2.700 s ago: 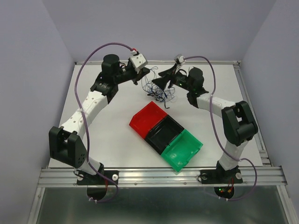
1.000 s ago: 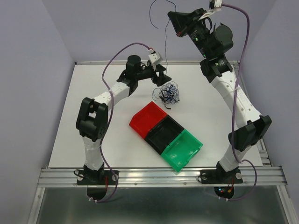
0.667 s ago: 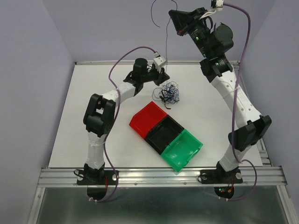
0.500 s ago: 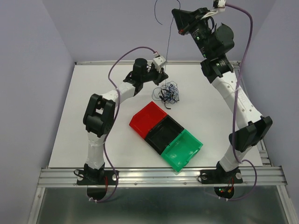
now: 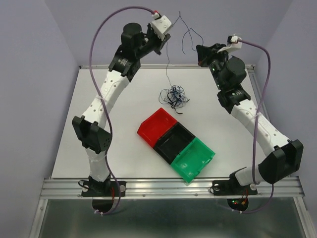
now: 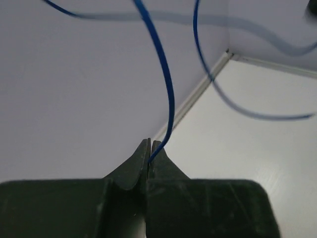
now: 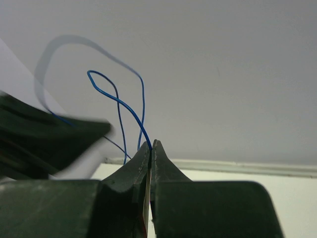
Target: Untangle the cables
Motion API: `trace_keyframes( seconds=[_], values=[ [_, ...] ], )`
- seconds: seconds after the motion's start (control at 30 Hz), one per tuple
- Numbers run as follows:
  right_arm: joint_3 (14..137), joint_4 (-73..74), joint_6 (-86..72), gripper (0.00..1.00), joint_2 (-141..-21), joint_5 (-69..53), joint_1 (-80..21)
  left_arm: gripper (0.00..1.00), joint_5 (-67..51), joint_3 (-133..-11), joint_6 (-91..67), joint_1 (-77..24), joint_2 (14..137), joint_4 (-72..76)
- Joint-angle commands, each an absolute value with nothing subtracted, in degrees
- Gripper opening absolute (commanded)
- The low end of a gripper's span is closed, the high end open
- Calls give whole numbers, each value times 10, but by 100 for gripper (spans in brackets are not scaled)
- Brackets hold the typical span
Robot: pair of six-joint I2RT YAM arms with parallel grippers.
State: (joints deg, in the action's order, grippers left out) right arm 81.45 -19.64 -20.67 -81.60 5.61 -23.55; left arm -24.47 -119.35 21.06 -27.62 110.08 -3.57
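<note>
A tangle of thin black, white and blue cables (image 5: pixel 174 95) lies on the white table (image 5: pixel 99 144) behind the bins. One blue cable (image 5: pixel 167 64) rises from it to my left gripper (image 5: pixel 165 38), which is raised high at the back and shut on it. In the left wrist view the blue cable (image 6: pixel 166 89) leaves the closed tips of the left gripper (image 6: pixel 149 152). My right gripper (image 5: pixel 200 49) is also up in the air and shut on the same blue strand. In the right wrist view the strand (image 7: pixel 124 106) loops up from the right gripper (image 7: pixel 151 145).
A red bin (image 5: pixel 157 128), a black bin (image 5: pixel 173 141) and a green bin (image 5: pixel 193 157) stand joined in a diagonal row mid-table. Purple walls close in the back and both sides. A metal rail (image 5: pixel 168 186) runs along the near edge.
My left gripper has shut on the blue cable near the tangle and lifted it high. The right arm has moved to the right, gripping its strand.
</note>
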Motion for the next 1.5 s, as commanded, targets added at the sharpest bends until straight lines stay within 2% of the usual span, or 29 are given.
trace_keyframes(
  seconds=[0.0,0.13,0.23,0.3,0.37,0.53,0.67,1.03,1.23,1.47],
  values=[
    [738,-271,-218,1,-796,41,-226,0,-190,-1312,253,-273,1031,-69],
    [711,-288,-225,1,-817,-25,-219,0,-189,-1282,274,-274,958,-28],
    [715,-291,-221,1,-846,-89,-218,0,-160,-1192,312,-286,883,59],
    [723,-308,-200,2,-864,-178,-218,0,-154,-1130,338,-288,852,118],
    [731,-330,-191,4,-886,-261,-218,0,-168,-1122,352,-291,832,112],
    [719,-369,-204,1,-903,-295,-219,0,-160,-1089,359,-298,803,103],
    [708,-371,-221,1,-911,-346,-218,0,-163,-1006,343,-299,762,103],
    [579,-327,-210,1,-808,-312,-257,0,-191,-837,252,-300,672,107],
    [513,-315,-200,1,-795,-281,-291,0,-205,-771,208,-301,642,108],
    [490,-286,-164,1,-822,-239,-333,0,-200,-655,204,-301,615,147]
  ],
)
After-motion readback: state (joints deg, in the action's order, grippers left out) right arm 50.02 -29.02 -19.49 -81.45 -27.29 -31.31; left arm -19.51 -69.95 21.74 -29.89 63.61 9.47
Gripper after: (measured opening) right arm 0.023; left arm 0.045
